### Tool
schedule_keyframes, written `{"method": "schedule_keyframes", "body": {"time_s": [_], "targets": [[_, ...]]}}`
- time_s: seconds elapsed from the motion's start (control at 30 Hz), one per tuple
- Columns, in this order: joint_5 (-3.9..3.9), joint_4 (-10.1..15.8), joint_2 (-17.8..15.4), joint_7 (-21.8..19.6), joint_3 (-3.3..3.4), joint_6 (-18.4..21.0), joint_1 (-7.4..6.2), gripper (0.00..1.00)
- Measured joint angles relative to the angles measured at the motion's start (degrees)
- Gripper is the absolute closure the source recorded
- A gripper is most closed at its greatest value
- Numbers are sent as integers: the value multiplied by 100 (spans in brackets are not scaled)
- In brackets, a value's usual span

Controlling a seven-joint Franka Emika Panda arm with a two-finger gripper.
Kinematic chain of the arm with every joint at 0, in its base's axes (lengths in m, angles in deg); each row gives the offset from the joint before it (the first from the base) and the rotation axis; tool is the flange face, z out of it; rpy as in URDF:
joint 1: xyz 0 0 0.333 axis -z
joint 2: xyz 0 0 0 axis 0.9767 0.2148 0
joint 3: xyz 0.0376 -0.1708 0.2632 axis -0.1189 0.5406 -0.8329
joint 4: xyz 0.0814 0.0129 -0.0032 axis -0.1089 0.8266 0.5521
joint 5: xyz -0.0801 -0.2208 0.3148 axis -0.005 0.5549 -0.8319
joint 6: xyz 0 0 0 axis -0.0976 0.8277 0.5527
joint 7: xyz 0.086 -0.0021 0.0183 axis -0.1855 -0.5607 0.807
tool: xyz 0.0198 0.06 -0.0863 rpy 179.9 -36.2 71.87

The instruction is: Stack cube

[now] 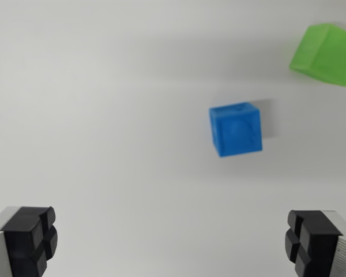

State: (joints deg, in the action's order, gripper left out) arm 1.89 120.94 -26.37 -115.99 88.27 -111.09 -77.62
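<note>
While the wrist camera looks down on a plain white surface (104, 115), the gripper (173, 242) stands wide open with nothing between its jaws: one black ribbed pad (32, 239) sits at the lower corner on the wrist view's left, the other pad (308, 239) at the lower corner on the wrist view's right, each backed by a grey finger body. The span between the pads is bare surface, and nothing lies between the gripper and the cubes. The blue cube (235, 129) rests on the surface right of centre, above the gap between the pads and nearer the right-hand one; its facing side carries a shallow rounded recess, and it casts a soft shadow to its right. The green cube (324, 55) lies at the upper right, partly cut by the frame edge, rotated relative to the blue cube and well apart from it, slightly blurred
</note>
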Motion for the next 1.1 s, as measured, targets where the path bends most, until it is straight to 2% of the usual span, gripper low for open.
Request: {"method": "schedule_keyframes", "body": {"time_s": [0.47,1.1], "targets": [[-40,277,100,322,44,-372,106,0],[-162,701,444,1042,89,-1120,380,0]]}}
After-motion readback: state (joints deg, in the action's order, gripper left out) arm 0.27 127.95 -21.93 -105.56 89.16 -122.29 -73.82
